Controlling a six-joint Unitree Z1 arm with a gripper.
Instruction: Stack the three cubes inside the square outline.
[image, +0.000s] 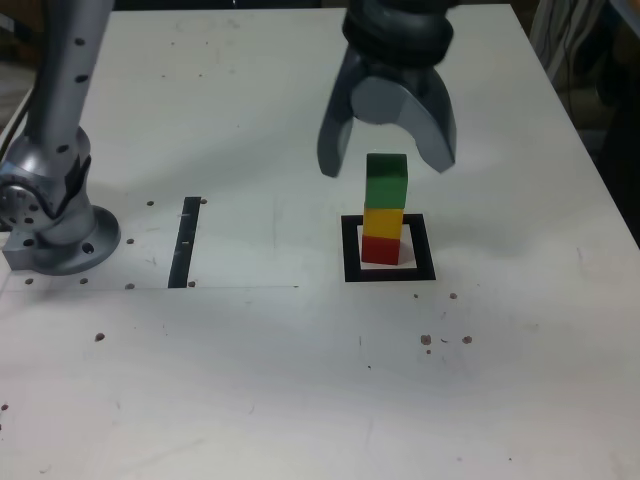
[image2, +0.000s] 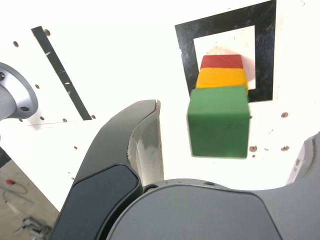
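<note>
Inside the square outline (image: 349, 251) (image2: 183, 55) stands a stack of three cubes. The red cube (image: 381, 249) (image2: 221, 62) is at the bottom, the yellow cube (image: 383, 222) (image2: 221, 78) sits on it, and the green cube (image: 386, 181) (image2: 219, 121) is on top. My gripper (image: 388, 165) (image2: 230, 135) hangs open just above and around the green cube, one finger on each side. Neither finger touches the cube.
The arm's grey base (image: 55, 225) (image2: 15, 97) is bolted at the exterior view's left. A straight black tape strip (image: 184, 243) (image2: 61, 72) lies between the base and the outline. Small screw holes dot the white table (image: 300, 380).
</note>
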